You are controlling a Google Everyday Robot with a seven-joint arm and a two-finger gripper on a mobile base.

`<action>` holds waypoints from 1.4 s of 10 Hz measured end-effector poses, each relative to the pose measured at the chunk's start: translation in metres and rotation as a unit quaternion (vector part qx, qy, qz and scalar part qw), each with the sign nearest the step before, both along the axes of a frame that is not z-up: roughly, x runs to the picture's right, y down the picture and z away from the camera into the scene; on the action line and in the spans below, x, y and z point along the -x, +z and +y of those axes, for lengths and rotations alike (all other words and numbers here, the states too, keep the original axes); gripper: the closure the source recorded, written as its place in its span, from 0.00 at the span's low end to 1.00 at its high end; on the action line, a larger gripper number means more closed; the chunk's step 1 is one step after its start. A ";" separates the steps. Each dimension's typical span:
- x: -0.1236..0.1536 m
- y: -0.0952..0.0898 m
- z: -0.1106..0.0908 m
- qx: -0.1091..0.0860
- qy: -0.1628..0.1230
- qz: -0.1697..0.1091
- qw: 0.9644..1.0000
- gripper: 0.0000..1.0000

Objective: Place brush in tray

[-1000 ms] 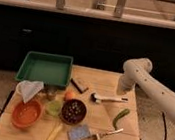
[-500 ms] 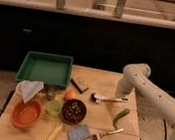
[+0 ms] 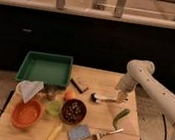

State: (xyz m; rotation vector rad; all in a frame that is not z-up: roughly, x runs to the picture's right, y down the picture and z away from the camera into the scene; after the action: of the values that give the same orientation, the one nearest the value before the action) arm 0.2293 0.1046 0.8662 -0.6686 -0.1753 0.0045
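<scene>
Gripper: the gripper [image 3: 121, 97] hung low over the right part of the wooden table [image 3: 97, 76], at the end of the white arm [image 3: 154, 91] that came in from the right edge and bent down at a rounded joint.
Gripper's state: it could not be told whether it was spread or pressed together, nor whether it had hold of anything.
Brush: the brush [image 3: 104, 98] lay flat on the table near its middle, the small dark head pointing left and the white handle running right.
Brush and gripper: the far end of the handle reached right up to the gripper, which stood at or just over that tip; whether the two touched could not be told. The head lay well to the gripper's left.
Tray: the green tray [image 3: 26, 67] sat at the back left corner of the table, well apart from the brush and from the gripper.
Between brush and tray: a short dark block [image 3: 79, 85] lay just off the tray's right front corner, to the left of the brush head.
Front of the brush: a dark round bowl [image 3: 73, 111] sat near, with a small orange fruit [image 3: 69, 96] just behind it.
Right front: a curved green thing [image 3: 120, 117] lay below the gripper, and a fork [image 3: 106, 134] beside a blue sponge [image 3: 79, 133].
Left front: an orange bowl [image 3: 26, 113] sat with a white crumpled cloth [image 3: 29, 89] behind it.
</scene>
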 end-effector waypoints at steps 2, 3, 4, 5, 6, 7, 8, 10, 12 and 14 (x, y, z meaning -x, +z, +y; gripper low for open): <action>0.005 0.006 0.007 0.006 -0.002 -0.004 1.000 0.20; 0.008 0.012 0.011 0.007 -0.003 -0.005 1.000 0.20; 0.008 0.016 0.015 0.008 -0.002 -0.004 1.000 0.20; 0.009 0.021 0.019 0.011 -0.003 -0.002 1.000 0.20; 0.013 0.028 0.023 0.014 -0.005 -0.002 1.000 0.20; 0.016 0.033 0.027 0.018 -0.006 -0.002 1.000 0.21; 0.016 0.039 0.031 0.021 -0.006 0.000 1.000 0.25; 0.013 0.049 0.040 0.032 -0.005 0.006 0.999 0.45; 0.012 0.054 0.040 0.037 0.001 0.006 0.999 0.65; 0.012 0.051 0.038 0.038 -0.006 0.007 0.999 0.85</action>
State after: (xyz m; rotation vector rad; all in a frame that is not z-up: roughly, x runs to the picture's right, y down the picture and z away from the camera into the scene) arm 0.2175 0.1430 0.9176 -0.7455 -0.1588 0.0050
